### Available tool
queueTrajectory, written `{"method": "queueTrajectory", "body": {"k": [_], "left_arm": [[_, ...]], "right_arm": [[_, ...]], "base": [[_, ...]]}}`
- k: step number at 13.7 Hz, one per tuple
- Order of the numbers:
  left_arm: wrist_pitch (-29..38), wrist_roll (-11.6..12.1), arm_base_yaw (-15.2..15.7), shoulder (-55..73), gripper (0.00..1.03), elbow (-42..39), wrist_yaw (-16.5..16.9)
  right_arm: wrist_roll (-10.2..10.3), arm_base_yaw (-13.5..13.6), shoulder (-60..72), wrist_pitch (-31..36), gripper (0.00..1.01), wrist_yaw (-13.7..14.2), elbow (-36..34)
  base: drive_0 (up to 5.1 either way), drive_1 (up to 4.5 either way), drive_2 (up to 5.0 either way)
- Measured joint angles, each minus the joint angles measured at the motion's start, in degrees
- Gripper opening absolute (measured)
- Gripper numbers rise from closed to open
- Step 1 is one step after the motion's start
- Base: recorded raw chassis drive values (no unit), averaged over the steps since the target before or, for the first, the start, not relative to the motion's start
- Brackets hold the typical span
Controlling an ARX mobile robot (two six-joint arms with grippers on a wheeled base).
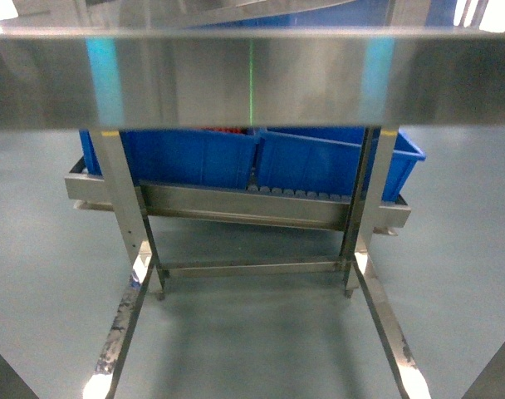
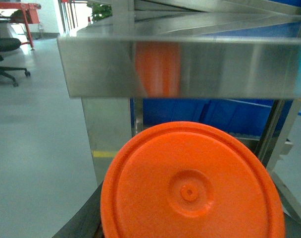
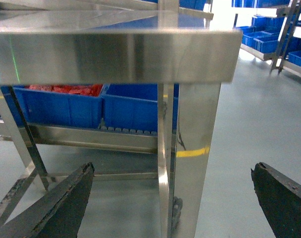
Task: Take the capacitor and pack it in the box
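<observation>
An orange round capacitor with a moulded centre boss fills the lower left wrist view, end-on to the camera. It hangs in the air just below a steel table edge. My left gripper is shut on it, and only one dark finger shows past the rim. My right gripper is open, its two black fingers wide apart with nothing between them, facing a steel table leg. The box is out of view. Neither gripper shows in the head view.
A steel table edge spans the top of the head view. Under it, blue bins rest on a lower steel shelf. One bin holds red parts. More blue bins on racks stand far right. An office chair stands far left.
</observation>
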Motion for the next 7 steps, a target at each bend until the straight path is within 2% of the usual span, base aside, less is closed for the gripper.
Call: {"method": "queueTrajectory", "body": {"k": [7], "left_arm": [[-0.1,0.0,0.0,0.0,0.44,0.0,0.0]], "right_arm": [[0.0,0.0,0.0,-0.1,0.98,0.0,0.0]], "base": [[0.0,0.00,0.0]]}}
